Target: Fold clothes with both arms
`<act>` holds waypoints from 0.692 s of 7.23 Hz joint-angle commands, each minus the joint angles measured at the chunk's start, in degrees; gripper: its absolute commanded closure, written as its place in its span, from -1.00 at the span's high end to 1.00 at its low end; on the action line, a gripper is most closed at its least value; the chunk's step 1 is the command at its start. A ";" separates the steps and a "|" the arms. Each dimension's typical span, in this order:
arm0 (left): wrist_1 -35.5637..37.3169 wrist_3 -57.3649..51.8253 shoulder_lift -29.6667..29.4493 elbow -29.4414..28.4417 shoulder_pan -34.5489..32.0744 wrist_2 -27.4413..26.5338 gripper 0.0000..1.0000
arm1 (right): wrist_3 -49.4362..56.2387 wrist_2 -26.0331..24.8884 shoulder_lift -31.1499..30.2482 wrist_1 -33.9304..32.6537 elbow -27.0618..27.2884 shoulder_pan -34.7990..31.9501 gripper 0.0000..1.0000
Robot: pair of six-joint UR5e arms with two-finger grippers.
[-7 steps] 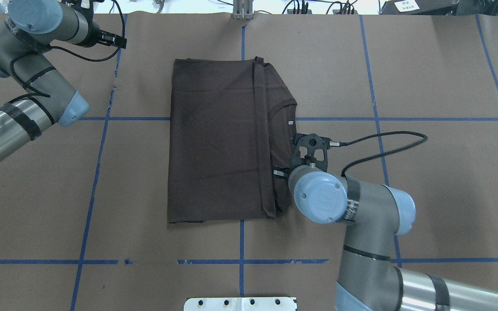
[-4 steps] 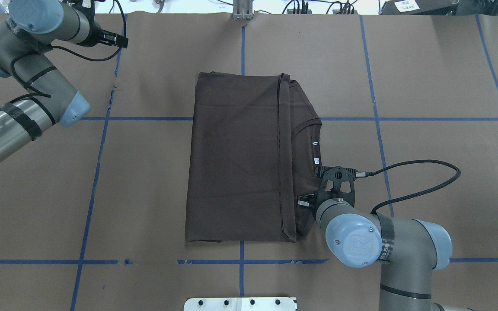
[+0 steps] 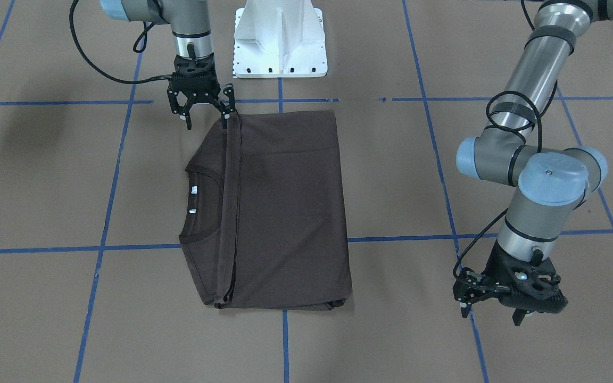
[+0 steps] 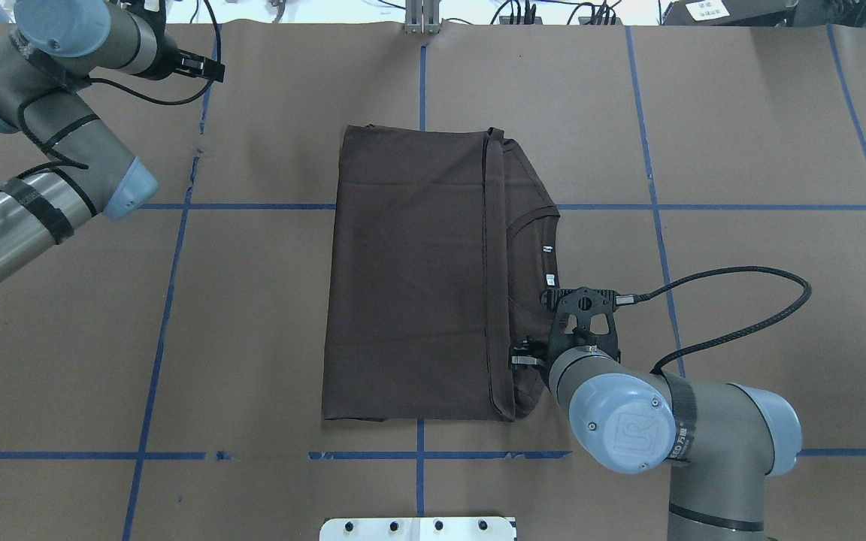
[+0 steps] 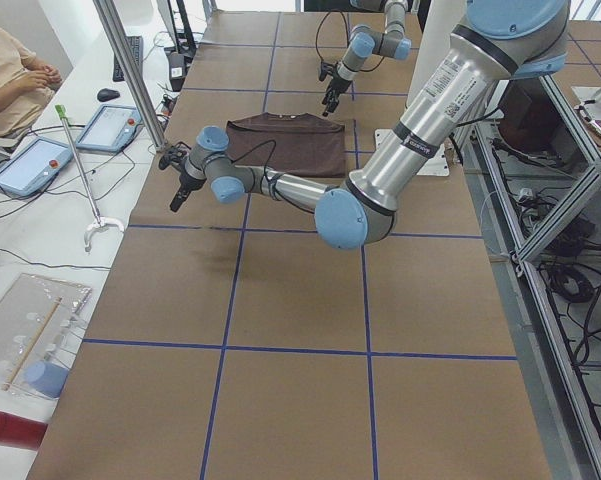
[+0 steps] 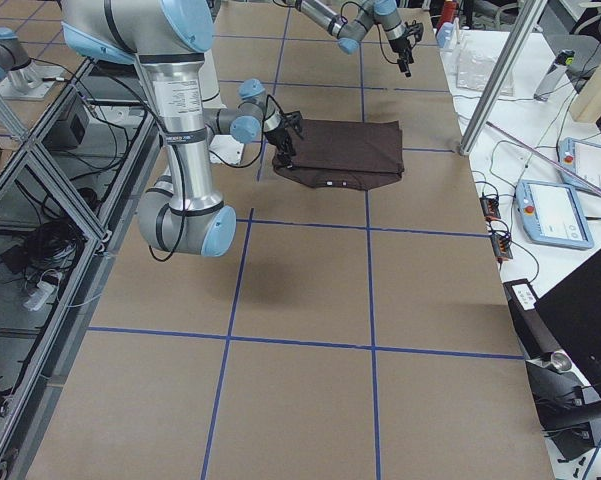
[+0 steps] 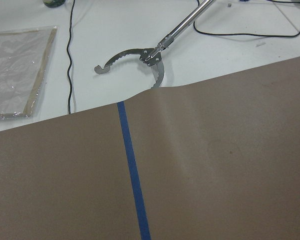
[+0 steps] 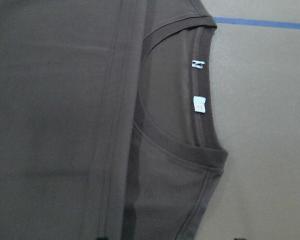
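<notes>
The clothes are one dark grey-brown T-shirt (image 4: pixel 410 270) lying flat and folded lengthwise on the brown table. In the front-facing view the shirt (image 3: pixel 285 207) has its collar (image 3: pixel 200 175) to the left. The right wrist view looks down on the shirt (image 8: pixel 65 125) and its white neck tag (image 8: pixel 199 104). My right gripper (image 3: pixel 204 118) stands open at the shirt's corner nearest the robot, one fingertip (image 3: pixel 227 116) just above the fabric edge. My left gripper (image 3: pixel 490 311) hovers open over bare table, far from the shirt.
The white base pedestal (image 3: pixel 280 37) stands at the robot's side of the table. Blue tape lines (image 4: pixel 170 300) grid the brown paper. Past the far table edge lie a metal reacher tool (image 7: pixel 145 60) and a plastic sleeve (image 7: pixel 15 70). A seated person (image 5: pixel 10 80) is beside the table.
The shirt slid to the right and towards the robot together with my right gripper, then came to rest. Since then only the right wrist has shifted slightly. The left arm has hardly moved.
</notes>
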State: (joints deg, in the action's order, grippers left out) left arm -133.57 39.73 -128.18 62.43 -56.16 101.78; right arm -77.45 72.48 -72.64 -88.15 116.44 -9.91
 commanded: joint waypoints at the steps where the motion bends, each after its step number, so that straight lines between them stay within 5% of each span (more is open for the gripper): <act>1: 0.07 0.00 0.03 -0.02 0.00 0.00 1.00 | 3.78 -4.18 0.31 -0.53 0.28 5.15 0.59; 3: -0.02 0.00 0.03 -0.02 0.00 0.00 1.00 | 4.93 -6.21 0.31 -0.53 -0.16 7.62 0.20; 5: 0.07 0.00 0.03 -0.02 0.00 0.00 1.00 | 5.91 -6.39 0.39 -0.44 -0.43 8.33 0.05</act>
State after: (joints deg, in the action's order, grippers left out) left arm -133.53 39.73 -128.14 62.41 -56.16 101.78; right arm -72.04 66.33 -72.31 -88.66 116.21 -2.12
